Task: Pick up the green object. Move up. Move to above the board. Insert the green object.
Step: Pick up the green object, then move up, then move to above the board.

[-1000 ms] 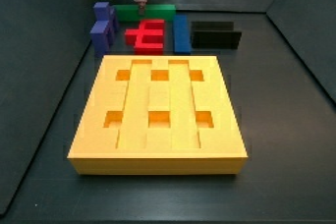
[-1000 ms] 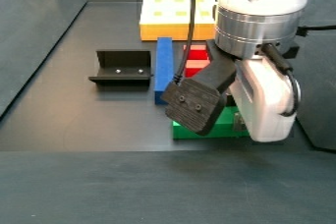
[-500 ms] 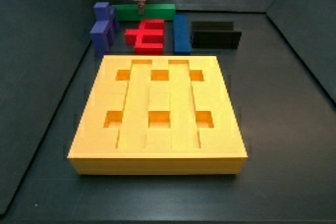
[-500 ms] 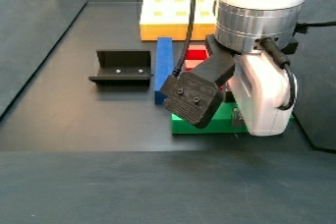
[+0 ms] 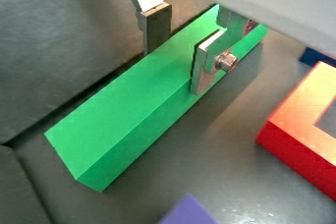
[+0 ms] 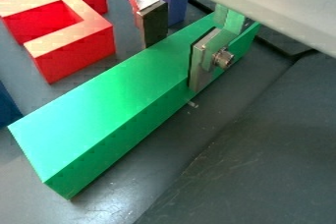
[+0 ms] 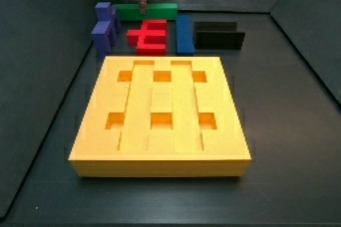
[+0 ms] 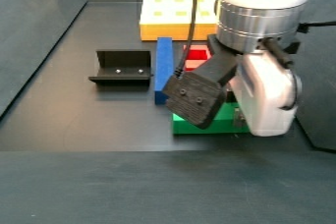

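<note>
Item, gripper [image 5: 184, 43]: we find it low over the far end of the worktop [image 7: 280, 102], behind the board as a side view shows it. In both wrist views its two silver fingers [image 6: 207, 56] stand one on each long side of the green object [image 5: 144, 105], near the middle of the bar. The plates look pressed to the bar's flanks, but we cannot tell for certain whether they clamp it or merely bracket it.

Item, green object [image 6: 125, 105]: we see it lying flat on the dark worktop, lengthwise, its top face bare apart from the fingers astride it. In a side view [image 8: 223, 118] only a short green stretch shows beneath the arm's body; in a side view [image 7: 163, 11] it lies at the back of the cluster, behind the red block.

Item, red block [image 6: 59, 27]: stepped, just beside the green object.

Item, blue blocks [image 7: 103, 24]: flanking the red block.

Item, board [image 7: 160, 114]: yellow-orange, ribbed, six square holes, well apart from the gripper.

Item, fixture [image 8: 121, 67]: dark bracket, beside a blue block.
</note>
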